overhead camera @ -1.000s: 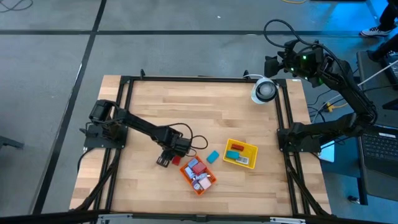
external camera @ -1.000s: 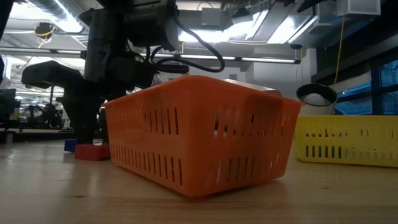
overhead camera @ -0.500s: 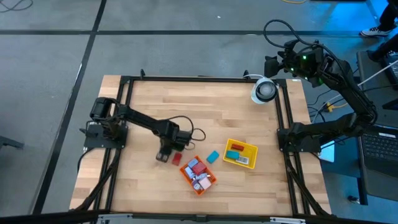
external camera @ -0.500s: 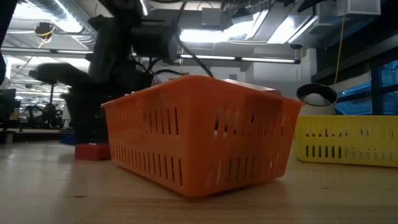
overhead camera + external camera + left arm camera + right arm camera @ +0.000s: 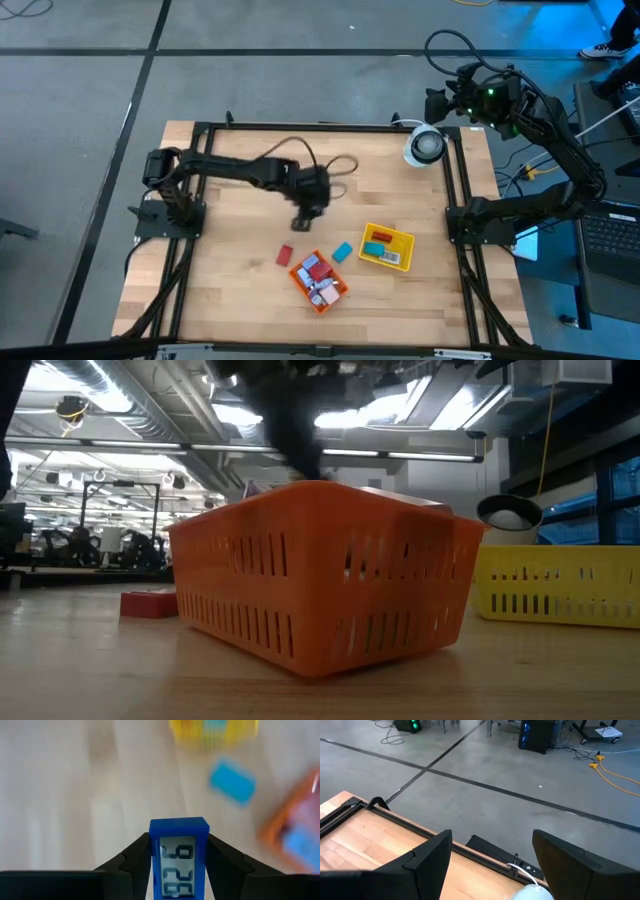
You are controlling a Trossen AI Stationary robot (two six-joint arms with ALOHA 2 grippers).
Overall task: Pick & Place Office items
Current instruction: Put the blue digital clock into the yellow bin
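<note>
My left gripper [image 5: 304, 218] hangs above the table's middle, shut on a small blue block with a digit display [image 5: 179, 857]. An orange tray [image 5: 331, 299] near the table's near edge holds several red, pink and blue pieces. A yellow tray [image 5: 403, 240] to its right holds teal and red pieces. A teal piece [image 5: 342, 251] lies flat on the wood between the trays, and a red piece [image 5: 284, 256] lies left of the orange tray. My right gripper [image 5: 492, 855] is open, waiting over the far right corner [image 5: 440, 103]. My left gripper pinches the blue block between its two fingers, one on each long side [image 5: 152, 851]. The fingers [image 5: 135, 857] come from above, pointing down. The block is lifted clear of the table, its display facing the wrist camera.
A white round object [image 5: 424, 145] sits at the far right corner. A black frame [image 5: 300, 127] borders the table. Bare wood lies open left of and beyond the trays. In the low view the orange tray [image 5: 320, 575] fills the front, with the red piece [image 5: 148, 603] to its left.
My left gripper rose from beside the red piece, taking the blue block off the table. It then swung toward the far edge and right, to above the table's middle. The red piece stayed where it was.
</note>
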